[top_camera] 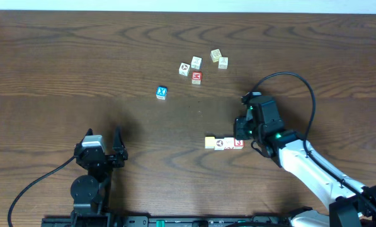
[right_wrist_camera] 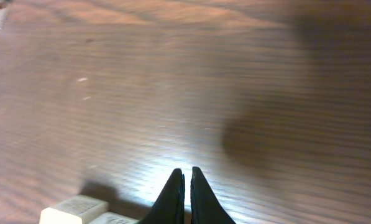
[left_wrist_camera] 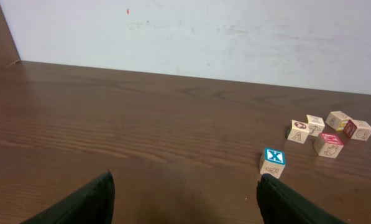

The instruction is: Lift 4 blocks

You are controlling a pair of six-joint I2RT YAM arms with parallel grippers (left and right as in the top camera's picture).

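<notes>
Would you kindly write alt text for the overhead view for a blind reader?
The right gripper, shut, sits beside a row of blocks on a wooden table. The open left gripper is at lower left; six loose cubes lie farther back.

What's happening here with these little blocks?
Two robot arms sit at a wooden table. The right hand, pinched shut and empty, is right beside a short row of blocks. The left hand is wide open, touching nothing. A loose cluster of blocks and a blue cube lie farther back.
</notes>
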